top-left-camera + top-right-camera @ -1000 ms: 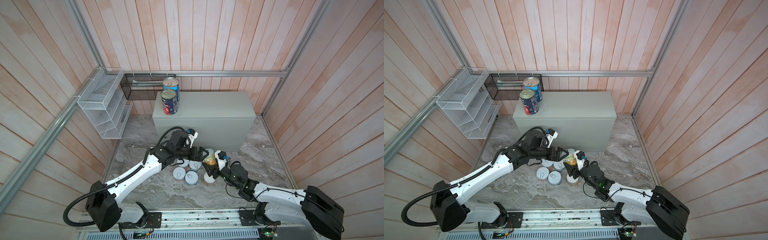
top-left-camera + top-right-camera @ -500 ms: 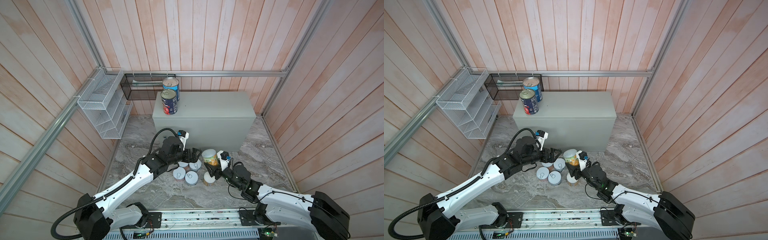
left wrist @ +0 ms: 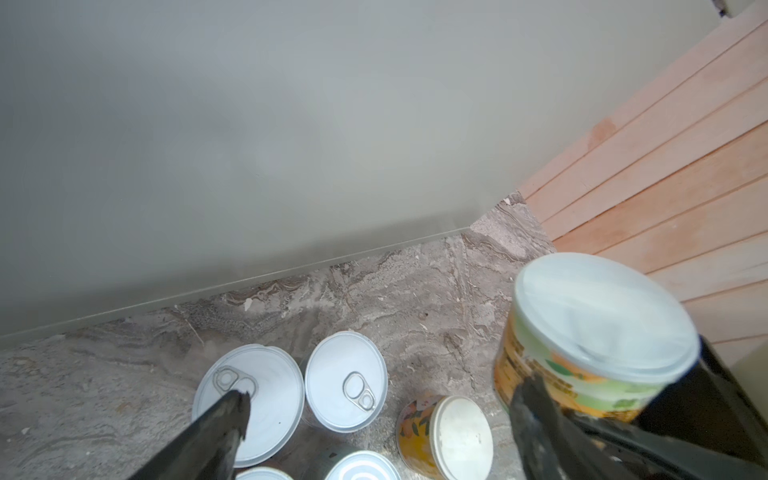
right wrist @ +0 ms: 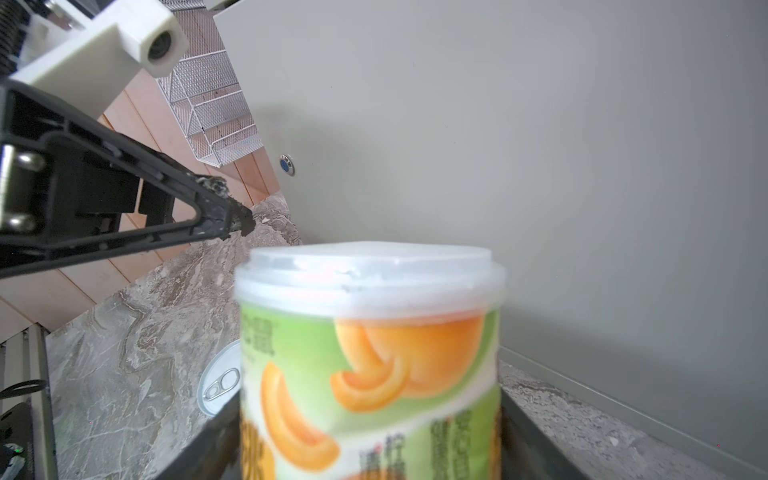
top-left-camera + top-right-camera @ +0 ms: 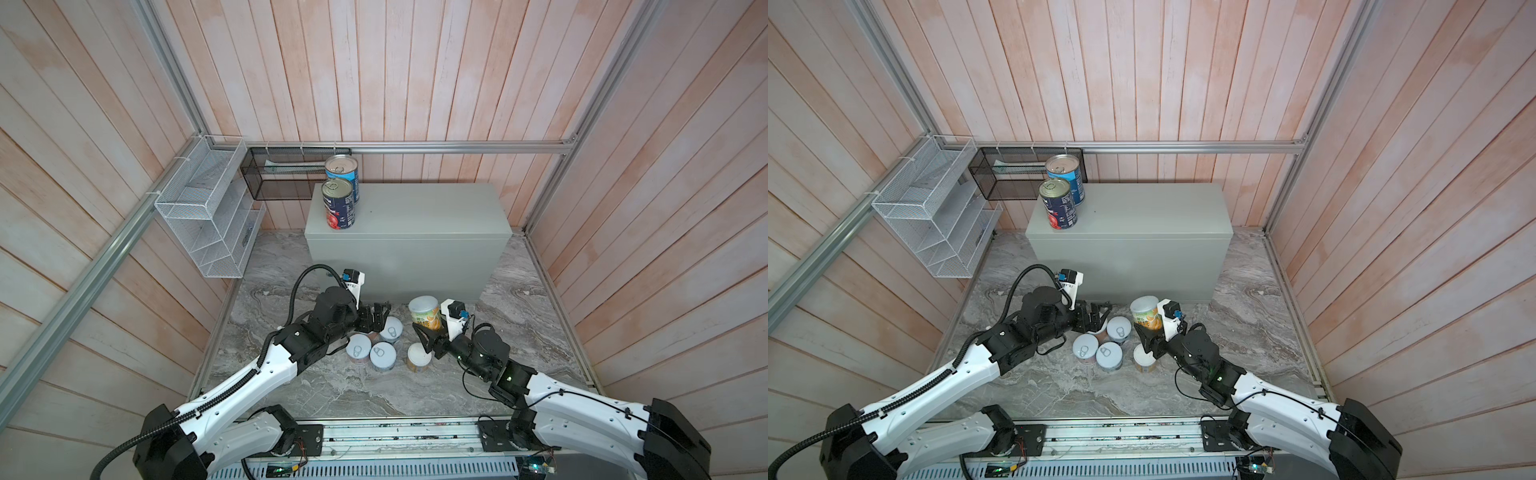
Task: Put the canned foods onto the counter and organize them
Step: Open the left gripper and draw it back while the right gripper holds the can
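Both top views: light-grey metal box counter (image 5: 415,208), flat top bare rightward; navy tomato can (image 5: 340,205) and light-blue can (image 5: 342,170) at its left edge. Below, right gripper (image 5: 432,330) clamped on upright yellow-green white-lidded can (image 5: 424,313) before the counter's front; left gripper (image 5: 380,316) spread wide over short pale pull-tab cans (image 5: 383,355).
Left wrist: bare marble floor (image 3: 415,299) between lids and counter.
Right wrist only — small round lock (image 4: 286,165) on counter front.

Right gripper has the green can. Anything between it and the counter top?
Nothing visible. The right gripper holds the green can in front of the counter, whose front wall rises behind it, so the can likely has to go up first. The two tall cans stand at the top's left end, off a straight path.
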